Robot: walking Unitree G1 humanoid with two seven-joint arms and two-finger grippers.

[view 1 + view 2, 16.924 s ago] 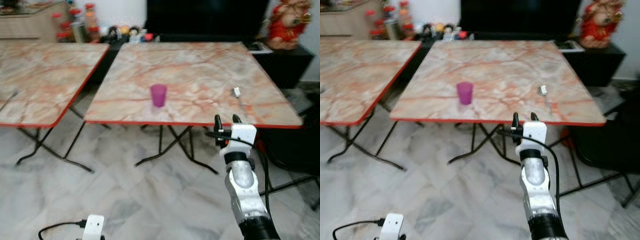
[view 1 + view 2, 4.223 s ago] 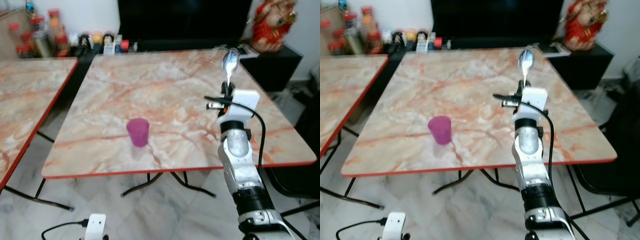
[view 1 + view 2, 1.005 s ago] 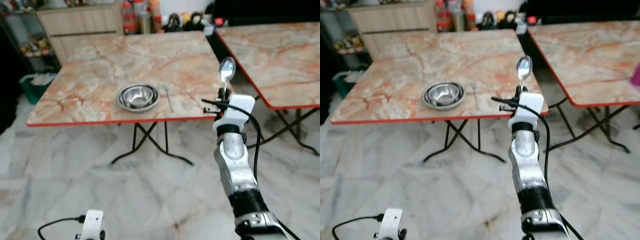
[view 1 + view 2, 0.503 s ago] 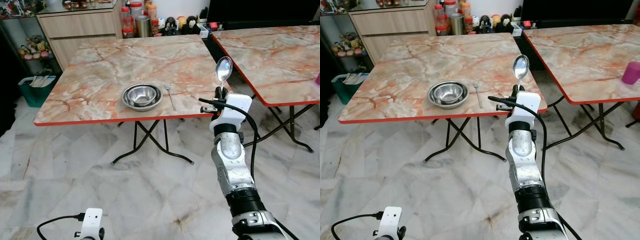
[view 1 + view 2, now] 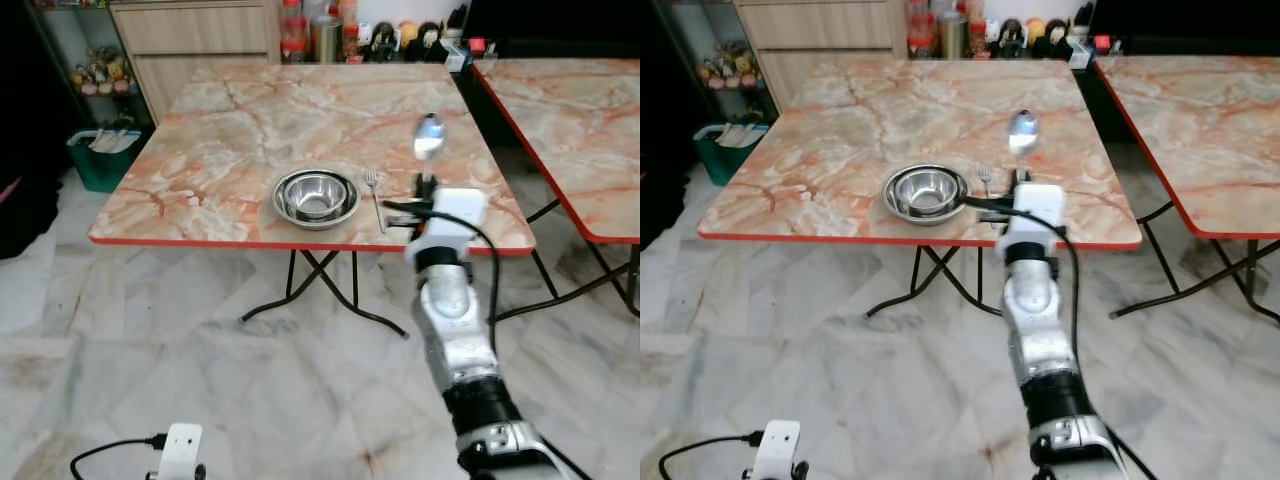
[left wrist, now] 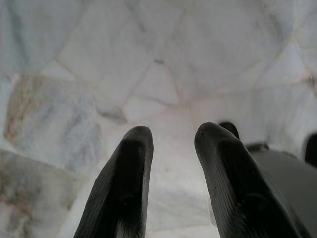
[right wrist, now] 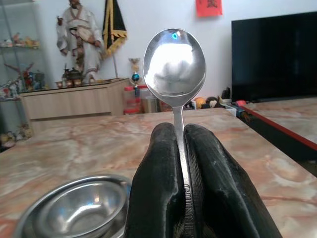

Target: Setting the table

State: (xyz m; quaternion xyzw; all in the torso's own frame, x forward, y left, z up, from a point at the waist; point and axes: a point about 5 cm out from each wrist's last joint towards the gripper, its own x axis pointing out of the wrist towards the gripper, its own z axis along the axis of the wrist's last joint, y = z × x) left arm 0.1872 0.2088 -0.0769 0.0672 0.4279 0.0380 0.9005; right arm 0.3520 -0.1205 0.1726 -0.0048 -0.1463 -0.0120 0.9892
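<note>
The right gripper is clenched on the handle of a spoon, bowl upright, raised before the near edge of the marble table just right of the steel bowls and fork. Stamped lettering on the handle between the fingers is only partly legible. The left gripper hangs over floor tiles, fingers parted (holding nothing).

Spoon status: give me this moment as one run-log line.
right pincer: shut on spoon, upright | steel bowl and fork: on table ahead | left pincer: open, idle over floor
</note>
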